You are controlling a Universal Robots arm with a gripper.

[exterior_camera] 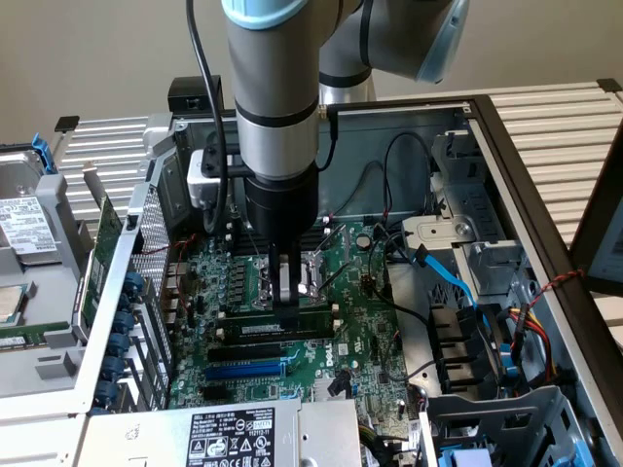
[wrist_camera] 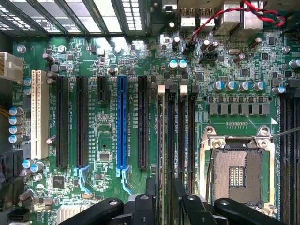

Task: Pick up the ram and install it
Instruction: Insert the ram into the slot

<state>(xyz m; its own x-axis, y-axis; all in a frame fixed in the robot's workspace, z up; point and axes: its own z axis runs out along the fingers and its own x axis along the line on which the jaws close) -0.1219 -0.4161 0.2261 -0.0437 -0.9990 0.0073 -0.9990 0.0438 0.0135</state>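
From the exterior view's left, the ram [exterior_camera: 282, 329] lay along a black memory slot [exterior_camera: 255, 348] on the motherboard [exterior_camera: 370, 336]. At its 12 o'clock, the pincer [exterior_camera: 285, 292] touched it; its spread was unclear. Uneven seating risked jamming.

Looks like an electronics repair bench or robotics lab. At the centre, an opened grey metal desktop computer case [exterior_camera: 545, 321] lying on its side, exposing a green motherboard [exterior_camera: 341, 321] with long black slots, a blue expansion slot [wrist_camera: 122, 124] and a bare silver processor socket [wrist_camera: 236, 173]. Beside the case on the exterior view's left, a removed silver hard drive [exterior_camera: 24, 224] with a white label. Above the board, a grey-and-blue industrial robot arm [exterior_camera: 277, 88]. Behind the case, a ribbed white slatted surface [exterior_camera: 565, 122].
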